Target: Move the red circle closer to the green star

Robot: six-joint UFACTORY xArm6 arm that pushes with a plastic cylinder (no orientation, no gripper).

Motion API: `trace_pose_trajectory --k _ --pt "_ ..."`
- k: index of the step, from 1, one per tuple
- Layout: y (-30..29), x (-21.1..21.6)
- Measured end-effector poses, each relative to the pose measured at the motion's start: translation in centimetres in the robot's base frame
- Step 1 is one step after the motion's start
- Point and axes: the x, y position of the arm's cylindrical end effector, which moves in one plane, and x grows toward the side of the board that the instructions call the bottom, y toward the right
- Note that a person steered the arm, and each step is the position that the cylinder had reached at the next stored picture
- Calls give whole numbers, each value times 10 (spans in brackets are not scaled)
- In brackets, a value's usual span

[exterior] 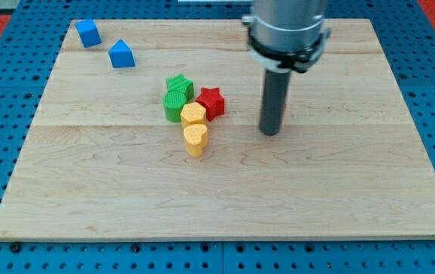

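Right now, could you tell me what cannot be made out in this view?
Camera view:
Red circle: only a red sliver shows behind the rod; its shape is hidden.
Contact between my tip, right of the red star, and that sliver: hidden by the rod.
The arm: cut off by the view's top edge.

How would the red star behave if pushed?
Probably slides, not tips: the red star looks squat on the smooth board. Pushed from my tip, to the view's right, it would likely turn and shove the upper yellow block.
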Motion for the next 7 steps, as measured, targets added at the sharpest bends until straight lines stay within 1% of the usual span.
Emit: trace_pose_trajectory --k 1,2,3,4,5,7 --pt "47 -40" --pt "-19 -74" --pt "-6 -102" --pt "25 -128" --pt "3 -136" --pt "-114 -135"
